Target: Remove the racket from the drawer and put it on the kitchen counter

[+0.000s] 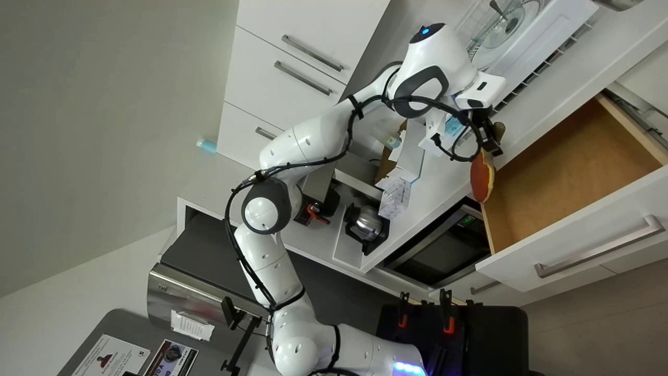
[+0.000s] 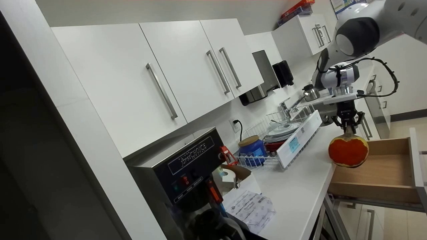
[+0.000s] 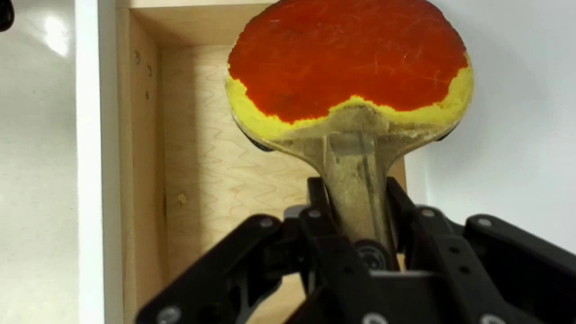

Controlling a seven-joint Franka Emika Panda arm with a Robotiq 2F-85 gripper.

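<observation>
The racket, with a red face and yellow edge, shows in both exterior views (image 1: 480, 176) (image 2: 348, 151) and the wrist view (image 3: 348, 58). My gripper (image 1: 492, 142) (image 2: 348, 124) (image 3: 355, 193) is shut on its pale wooden handle, one finger on each side. The racket hangs face down from the gripper, at the counter's front edge and over the drawer side. The drawer (image 1: 579, 172) (image 2: 383, 168) (image 3: 180, 135) stands pulled out with its tan inside showing. The kitchen counter (image 1: 443, 175) (image 2: 287, 196) (image 3: 517, 112) lies beside it, to the right in the wrist view.
A dish rack (image 2: 297, 145) with plates and a blue jar (image 2: 252, 151) stand on the counter. A cardboard box (image 2: 238, 171) and a white printed package (image 2: 252, 210) lie nearby. A coffee pot (image 1: 367, 224) and a microwave (image 1: 443, 248) are farther along. White cabinets (image 2: 186, 66) hang above.
</observation>
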